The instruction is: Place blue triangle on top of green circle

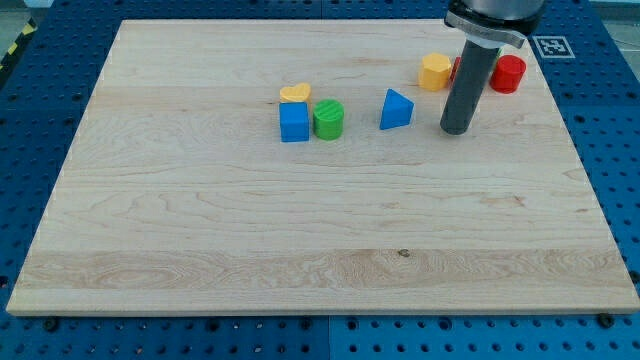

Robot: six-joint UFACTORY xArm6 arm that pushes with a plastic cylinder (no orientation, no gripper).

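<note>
My tip (456, 130), just a bare rod holding nothing, sits right of the blue triangle (395, 109), so I'd nudge it straight left toward the green circle (328, 119), slow and centred.

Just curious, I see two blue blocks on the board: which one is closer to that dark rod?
The blue triangle, just to the view's left of my tip. The blue cube sits farther left, beside the green circle.
</note>
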